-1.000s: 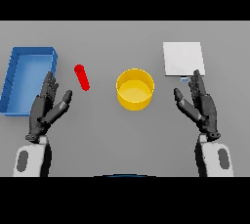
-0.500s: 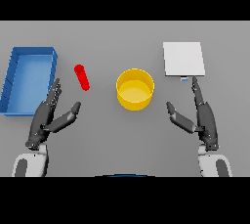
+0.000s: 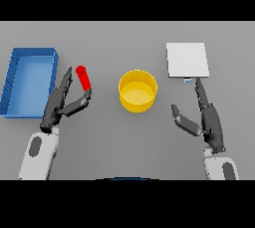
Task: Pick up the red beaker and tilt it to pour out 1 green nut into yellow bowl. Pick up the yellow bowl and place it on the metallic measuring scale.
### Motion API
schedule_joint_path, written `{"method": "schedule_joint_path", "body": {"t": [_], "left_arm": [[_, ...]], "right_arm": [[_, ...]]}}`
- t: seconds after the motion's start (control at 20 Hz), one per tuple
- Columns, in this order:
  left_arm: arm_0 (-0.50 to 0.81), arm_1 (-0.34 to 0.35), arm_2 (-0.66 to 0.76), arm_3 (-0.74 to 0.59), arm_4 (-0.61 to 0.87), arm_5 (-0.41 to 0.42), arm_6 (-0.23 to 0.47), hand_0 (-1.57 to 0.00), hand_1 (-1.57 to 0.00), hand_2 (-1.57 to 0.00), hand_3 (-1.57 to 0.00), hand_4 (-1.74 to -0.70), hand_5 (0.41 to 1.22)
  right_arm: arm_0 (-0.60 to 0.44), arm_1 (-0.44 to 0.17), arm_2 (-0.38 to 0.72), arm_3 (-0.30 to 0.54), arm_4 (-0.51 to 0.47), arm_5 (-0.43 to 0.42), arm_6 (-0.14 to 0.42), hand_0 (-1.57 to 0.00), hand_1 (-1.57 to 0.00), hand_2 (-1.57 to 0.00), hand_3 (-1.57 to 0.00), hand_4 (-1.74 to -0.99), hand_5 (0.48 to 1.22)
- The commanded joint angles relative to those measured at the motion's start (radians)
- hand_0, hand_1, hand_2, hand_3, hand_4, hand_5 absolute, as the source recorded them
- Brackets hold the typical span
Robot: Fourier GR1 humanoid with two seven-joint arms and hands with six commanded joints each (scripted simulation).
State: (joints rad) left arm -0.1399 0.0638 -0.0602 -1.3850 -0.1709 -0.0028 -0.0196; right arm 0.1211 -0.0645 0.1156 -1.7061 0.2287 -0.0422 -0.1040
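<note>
Fingers [image 3: 63, 83] of the left hand [image 3: 59, 106] were stretched up and away from the forearm, nearly straight, while the thumb [image 3: 78, 105] was spread out to the right, so that a wide V was formed. The hand was open and nothing was gripped. The thumb's tip was seen at the lower end of the red beaker [image 3: 84, 77], touching it or just short of it; which of the two could not be told. The beaker lay tilted on the table [image 3: 124, 142], its upper end leaning left, between the spread thumb and the fingers. The left arm was brought in from the lower left, its white forearm angled slightly to the right.

Just left of the fingers, the blue tray [image 3: 29, 81] was set near the table's left edge.

The right hand [image 3: 208, 121] was held over the table at the lower right, its arm rising from the lower edge. Its fingers were extended straight toward the far side and its thumb was stuck out to the left; it was open too, and nothing was held. The fingertips were seen just below the near edge of the scale [image 3: 187, 59], a pale square plate at the far right.

The yellow bowl [image 3: 138, 90] was placed between the two hands, near the middle of the table, well apart from the scale and clear of both hands. No nut could be made out anywhere.
</note>
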Motion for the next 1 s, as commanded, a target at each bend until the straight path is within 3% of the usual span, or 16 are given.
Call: {"method": "schedule_joint_path", "body": {"t": [0.0,0.15,0.3,0.5,0.75,0.95], "left_arm": [[-0.025,-0.004,0.004,0.036,-0.008,0.009,-0.007,0.0,0.0,0.0,0.0,-1.25,0.66],[-0.089,-0.005,0.026,0.123,-0.007,0.017,-0.046,0.0,0.0,0.0,0.0,-1.27,0.677],[-0.145,-0.003,0.041,0.176,-0.004,0.021,-0.047,0.0,0.0,0.0,0.0,-1.29,0.685],[-0.198,-0.008,0.045,0.254,-0.017,0.025,-0.056,0.0,0.0,0.0,0.0,-1.3,0.69],[-0.283,-0.011,0.072,0.347,-0.01,0.031,-0.052,0.0,0.0,0.0,0.0,-1.29,0.683],[-0.311,-0.019,0.089,0.414,0.003,0.023,-0.112,0.0,0.0,0.0,0.0,-1.33,0.695]], "right_arm": [[-0.006,-0.001,0.0,-0.001,0.007,-0.005,0.008,0.0,0.0,0.0,0.0,-1.281,0.635],[0.002,0.004,0.0,-0.003,0.012,-0.015,-0.006,0.0,0.0,0.0,0.0,-1.268,0.635],[-0.008,-0.001,-0.009,0.007,0.006,-0.014,0.015,0.0,0.0,0.0,0.0,-1.269,0.638],[0.002,-0.006,-0.007,-0.005,0.004,-0.007,-0.012,0.0,0.0,0.0,0.0,-1.271,0.646],[0.003,0.0,-0.01,-0.007,-0.008,-0.005,0.007,0.0,0.0,0.0,0.0,-1.265,0.638],[0.001,-0.01,-0.015,-0.009,-0.006,-0.004,0.018,0.0,0.0,0.0,0.0,-1.264,0.64]]}}
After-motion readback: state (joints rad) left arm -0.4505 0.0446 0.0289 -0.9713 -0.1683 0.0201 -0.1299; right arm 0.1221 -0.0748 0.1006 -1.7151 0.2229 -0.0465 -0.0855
